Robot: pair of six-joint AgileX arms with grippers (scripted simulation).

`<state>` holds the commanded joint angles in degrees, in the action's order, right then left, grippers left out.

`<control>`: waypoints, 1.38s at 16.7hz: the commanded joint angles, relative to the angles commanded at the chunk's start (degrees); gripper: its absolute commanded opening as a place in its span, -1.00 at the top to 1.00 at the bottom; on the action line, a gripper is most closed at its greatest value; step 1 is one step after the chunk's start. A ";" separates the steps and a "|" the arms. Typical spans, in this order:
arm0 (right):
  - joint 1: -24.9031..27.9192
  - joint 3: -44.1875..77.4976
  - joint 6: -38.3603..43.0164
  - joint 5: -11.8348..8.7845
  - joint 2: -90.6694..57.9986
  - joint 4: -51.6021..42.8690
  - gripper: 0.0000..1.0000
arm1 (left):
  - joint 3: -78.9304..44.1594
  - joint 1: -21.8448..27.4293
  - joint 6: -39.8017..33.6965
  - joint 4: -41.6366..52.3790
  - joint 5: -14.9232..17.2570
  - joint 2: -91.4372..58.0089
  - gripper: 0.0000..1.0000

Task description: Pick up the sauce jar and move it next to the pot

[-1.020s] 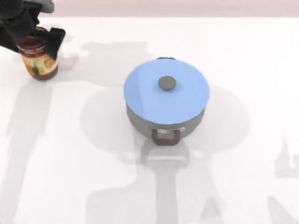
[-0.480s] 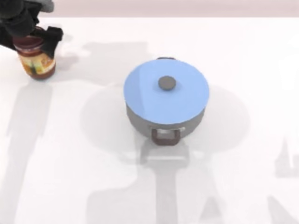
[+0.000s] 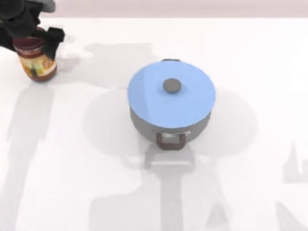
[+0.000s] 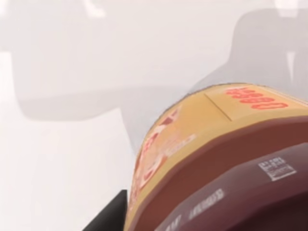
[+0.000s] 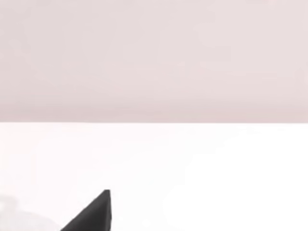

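Gripping the sauce jar (image 3: 39,61) by its body, left gripper (image 3: 34,40) jaws clamped.
Jar between jaws, far-left counter (image 3: 72,159); pot (image 3: 171,103) well apart, rightward.

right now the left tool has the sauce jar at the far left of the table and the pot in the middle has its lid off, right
Not quite: the pot has its light-blue lid on, as the top view shows. The rest holds: the left tool grips the sauce jar at the table's far left, well apart from the pot.
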<state>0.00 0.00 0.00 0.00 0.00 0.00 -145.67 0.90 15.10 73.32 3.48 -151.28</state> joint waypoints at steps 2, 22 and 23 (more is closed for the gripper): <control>0.00 0.00 0.00 0.00 0.00 0.00 -1.00 | 0.00 0.00 0.00 0.00 0.00 0.00 1.00; 0.00 0.00 0.00 0.00 0.00 0.00 -1.00 | 31.98 -1.40 0.12 -0.50 -0.38 31.47 1.00; 0.00 0.00 0.00 0.00 0.00 0.00 -1.00 | 31.98 -1.40 0.12 -0.50 -0.38 31.47 1.00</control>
<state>0.00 0.00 0.00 0.00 0.00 0.00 -113.69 -0.50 15.21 72.82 3.10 -119.81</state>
